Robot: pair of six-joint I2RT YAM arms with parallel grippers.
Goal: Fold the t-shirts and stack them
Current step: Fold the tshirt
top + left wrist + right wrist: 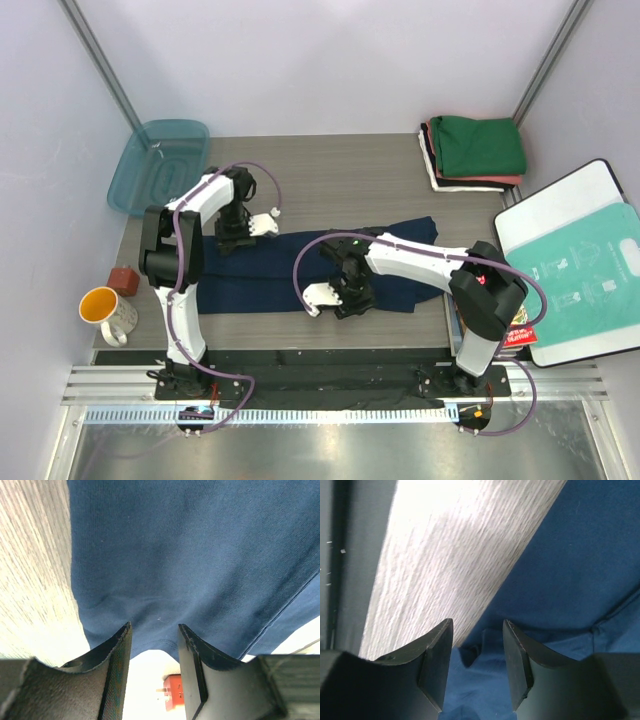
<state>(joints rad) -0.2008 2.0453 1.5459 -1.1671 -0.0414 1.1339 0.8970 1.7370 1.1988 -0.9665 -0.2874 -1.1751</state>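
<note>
- My left gripper (pixel 258 226) stands at the far-left edge of the navy t-shirt (pixel 265 270). The fingers are spread with nothing pinched, and the hem lies just ahead of the tips.
- The shirt lies flat on the middle of the table (pixel 340 170), long axis running left to right.
- My right gripper (pixel 325 297) is low at the near edge, about mid-length. The fingers are apart over rumpled cloth, and I see none gripped.
- Judgement: each arm is nearest its own edge.
- The folded stack (pixel 478 150), green on top, sits far right, well apart.
</note>
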